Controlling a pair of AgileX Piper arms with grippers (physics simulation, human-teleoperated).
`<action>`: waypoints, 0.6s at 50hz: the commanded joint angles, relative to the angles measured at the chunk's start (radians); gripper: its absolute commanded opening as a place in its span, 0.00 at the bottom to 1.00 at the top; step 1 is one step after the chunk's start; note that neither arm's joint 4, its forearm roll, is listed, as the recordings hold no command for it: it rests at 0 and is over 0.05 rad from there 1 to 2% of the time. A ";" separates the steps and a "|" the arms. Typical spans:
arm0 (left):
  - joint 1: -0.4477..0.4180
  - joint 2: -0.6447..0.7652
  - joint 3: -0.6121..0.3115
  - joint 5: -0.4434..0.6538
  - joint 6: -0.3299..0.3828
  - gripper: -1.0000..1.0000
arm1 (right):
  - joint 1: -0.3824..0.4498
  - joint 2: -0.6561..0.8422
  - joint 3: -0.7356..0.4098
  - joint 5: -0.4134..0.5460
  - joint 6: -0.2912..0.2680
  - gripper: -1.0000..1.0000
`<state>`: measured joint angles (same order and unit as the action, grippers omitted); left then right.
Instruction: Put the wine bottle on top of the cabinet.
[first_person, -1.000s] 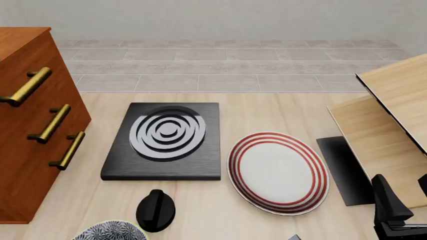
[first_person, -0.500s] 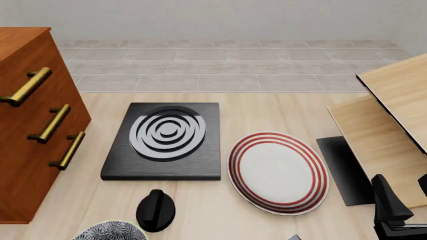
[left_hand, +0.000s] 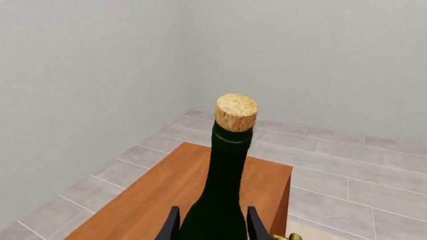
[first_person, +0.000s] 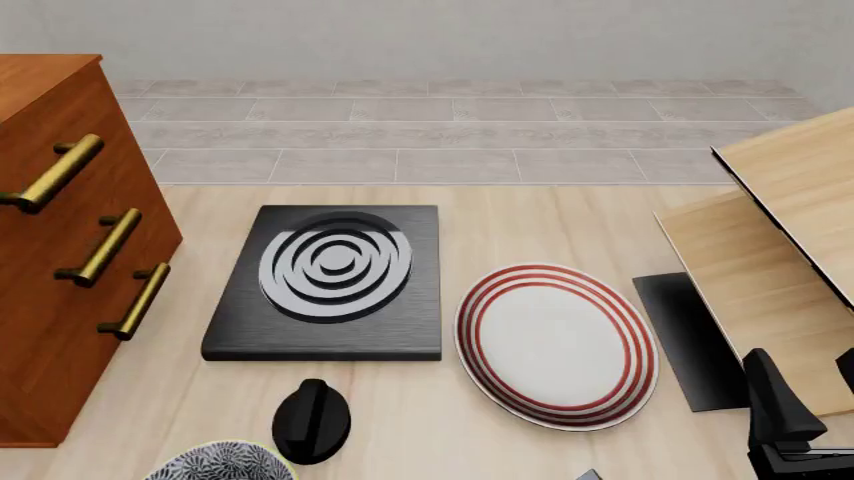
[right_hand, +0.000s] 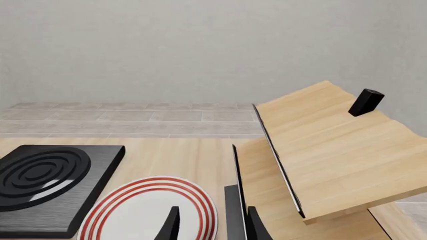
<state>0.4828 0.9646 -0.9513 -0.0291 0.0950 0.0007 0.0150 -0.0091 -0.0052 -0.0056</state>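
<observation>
We see the bottle (left_hand: 225, 185) upright between our left gripper's (left_hand: 212, 225) fingers, clamped, above the cabinet (left_hand: 167, 192) top. Our right gripper (right_hand: 212, 225) stands apart, empty.

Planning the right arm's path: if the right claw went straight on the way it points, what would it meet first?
Probably the red-ringed white plate just past the right claw, though the black edge of the pale wooden furniture lies very near that line; depth is unclear.

The wine bottle (left_hand: 220, 200) is glossy dark green glass with a rough tan cork (left_hand: 236, 112). The cabinet (first_person: 54, 250) is smooth reddish-brown wood with shiny brass handles (first_person: 100, 247). The plate (first_person: 557, 345) looks glazed, the table (first_person: 534, 220) pale matt wood.
</observation>
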 joint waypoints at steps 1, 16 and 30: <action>0.000 0.023 0.030 0.011 0.025 1.00 | 0.000 0.000 0.000 0.000 0.000 1.00; -0.018 -0.027 -0.012 0.073 0.020 1.00 | 0.000 0.000 0.000 0.000 0.000 1.00; -0.035 -0.085 -0.037 0.129 0.020 1.00 | 0.000 0.000 0.000 0.000 0.000 1.00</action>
<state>0.4600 0.9150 -0.9710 0.0630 0.1131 0.0007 0.0151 -0.0090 -0.0053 -0.0056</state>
